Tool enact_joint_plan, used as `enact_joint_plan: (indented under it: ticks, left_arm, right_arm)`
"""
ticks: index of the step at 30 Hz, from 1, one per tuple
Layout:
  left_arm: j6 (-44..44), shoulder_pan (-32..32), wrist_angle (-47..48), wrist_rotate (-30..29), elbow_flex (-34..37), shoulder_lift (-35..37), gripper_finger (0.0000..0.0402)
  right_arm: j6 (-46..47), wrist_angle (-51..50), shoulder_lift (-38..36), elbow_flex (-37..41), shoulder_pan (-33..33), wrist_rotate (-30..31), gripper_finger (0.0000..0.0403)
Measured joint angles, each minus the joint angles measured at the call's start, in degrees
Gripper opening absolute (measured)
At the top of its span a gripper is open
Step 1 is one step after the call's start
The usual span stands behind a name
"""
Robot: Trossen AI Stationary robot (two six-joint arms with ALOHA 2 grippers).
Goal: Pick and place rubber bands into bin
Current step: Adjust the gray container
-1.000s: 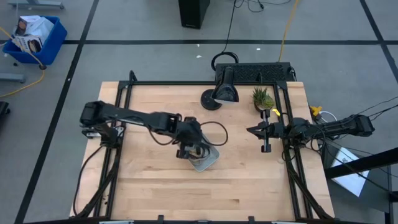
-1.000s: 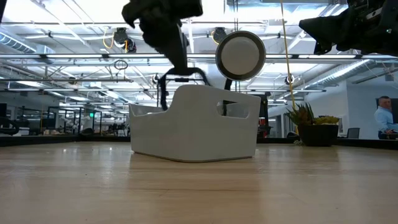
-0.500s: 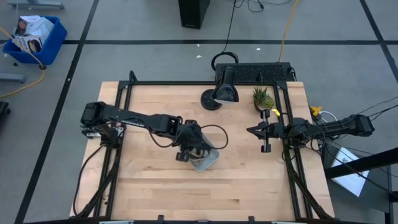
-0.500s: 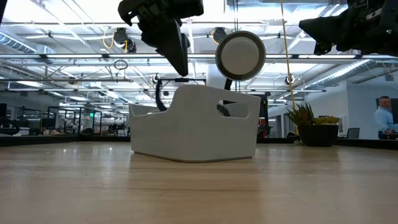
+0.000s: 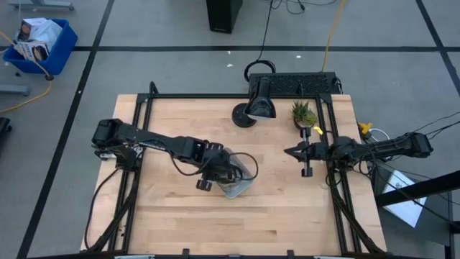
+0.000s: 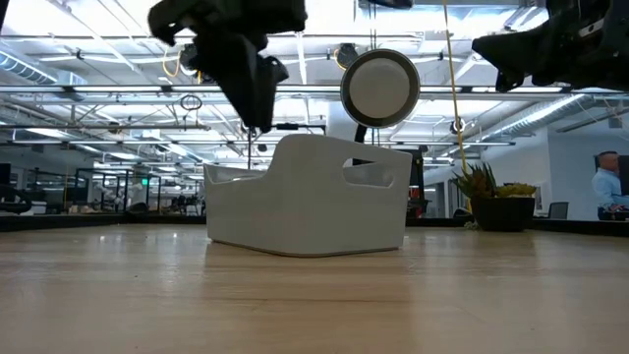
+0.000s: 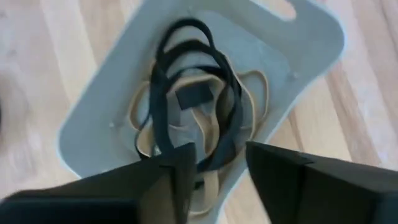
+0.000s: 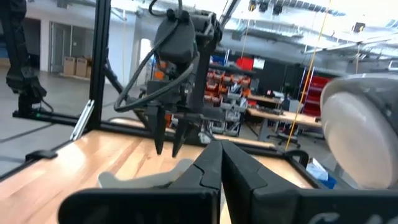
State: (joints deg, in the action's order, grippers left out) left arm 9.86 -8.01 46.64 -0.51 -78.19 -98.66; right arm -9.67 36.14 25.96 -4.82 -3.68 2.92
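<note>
The pale grey bin [image 5: 243, 187] stands on the wooden table near its middle. In it lie several rubber bands: dark loops [image 7: 186, 93] over tan ones [image 7: 261, 99], all resting on the bin's floor. My left gripper [image 7: 221, 155] hangs open just above the bin [image 6: 305, 206], over its left part [image 6: 254, 118], and touches nothing. My right gripper [image 5: 290, 152] is shut and empty. It hovers well above the table toward the right edge, pointing at the bin [image 8: 143, 177].
A desk lamp [image 5: 260, 106] and a small potted plant [image 5: 303, 113] stand at the table's far side. A bright blue crate [image 5: 39, 43] sits on the floor off the table's far left. A person [image 6: 609, 187] shows far off in the room.
My left gripper has opened and let go of a dark rubber band. The band hung above the bin and has dropped into it. The gripper has drifted a little toward the table's left edge.
</note>
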Motion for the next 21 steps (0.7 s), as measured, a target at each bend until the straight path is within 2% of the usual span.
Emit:
enact_joint_plan:
  ticks: [5,6,12,21]
  left_arm:
    - [-0.56,-2.51,-0.6,-0.05,3.12,1.54,0.0026]
    - [-1.38,-3.04,-0.12,0.0,3.9,1.43,0.0014]
    - [-3.78,-7.02,-3.14,-0.64,10.45,1.39,0.0005]
    - [-11.69,-10.87,-6.92,-11.48,18.49,1.3,0.0004]
  right_arm:
    - [0.44,-2.53,0.01,0.0,0.0,-0.07,0.0]
    - [0.83,-2.6,0.24,0.0,0.0,-0.07,0.0]
    - [3.27,-3.53,2.96,0.0,0.0,-0.12,0.0]
    - [10.92,-2.45,14.15,0.0,-0.02,-0.02,0.0]
